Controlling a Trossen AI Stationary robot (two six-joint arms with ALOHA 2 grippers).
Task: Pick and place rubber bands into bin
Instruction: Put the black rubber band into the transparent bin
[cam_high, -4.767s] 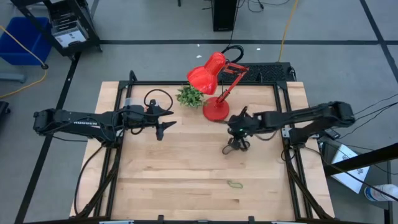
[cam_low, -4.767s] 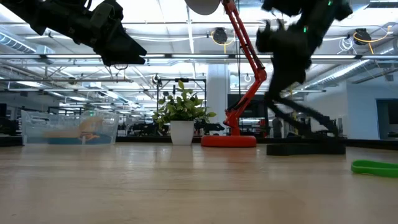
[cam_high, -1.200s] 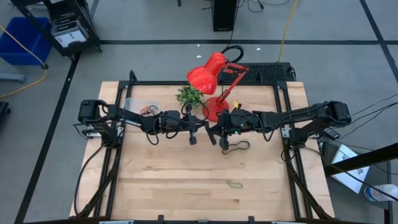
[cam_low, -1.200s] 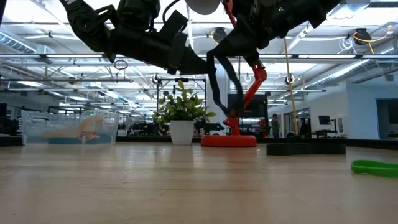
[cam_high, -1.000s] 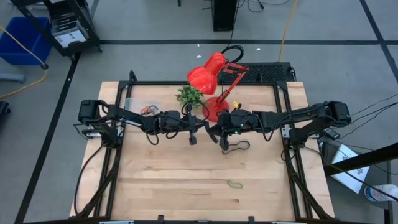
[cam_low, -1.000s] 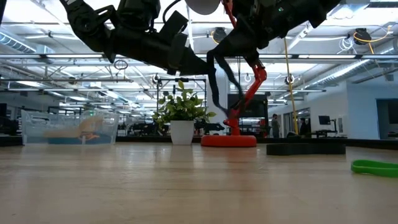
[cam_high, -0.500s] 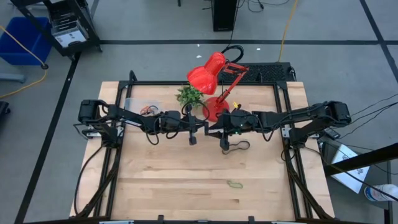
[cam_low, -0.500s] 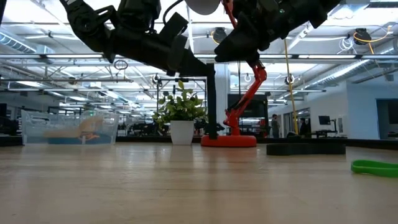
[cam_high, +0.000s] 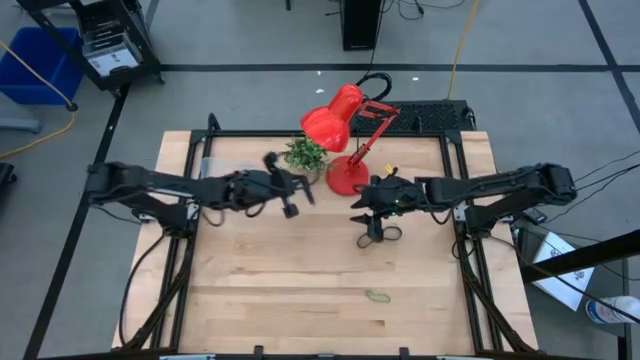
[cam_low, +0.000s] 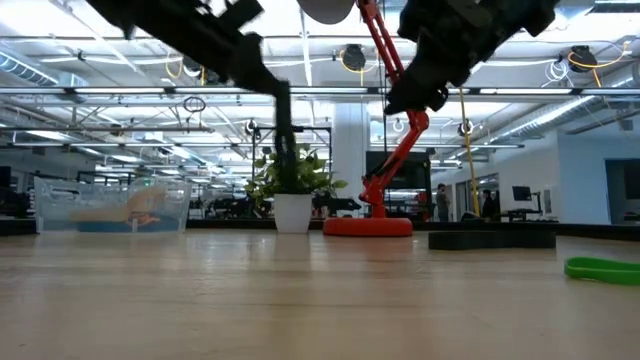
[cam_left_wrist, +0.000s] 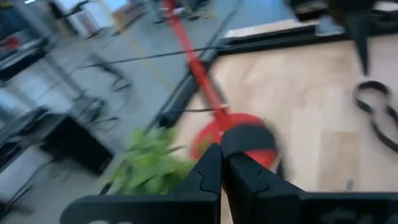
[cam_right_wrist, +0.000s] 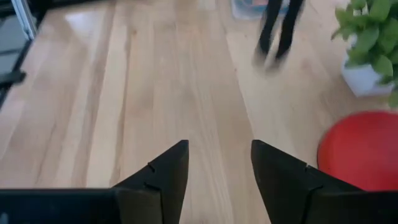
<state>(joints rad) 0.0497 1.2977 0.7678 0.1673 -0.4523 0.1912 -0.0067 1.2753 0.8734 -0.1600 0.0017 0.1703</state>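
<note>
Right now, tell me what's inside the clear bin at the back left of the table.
In the low view, the bin holds a pale and orange tangle that looks like rubber bands, over something blue. Their number can't be told. From above, the left arm partly covers the bin.

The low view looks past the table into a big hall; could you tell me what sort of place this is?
Probably an open-plan robotics lab or workshop: strip lights and exposed ceiling trusses, a wooden workbench with a red desk lamp, and cables across the taped grey floor.
</note>
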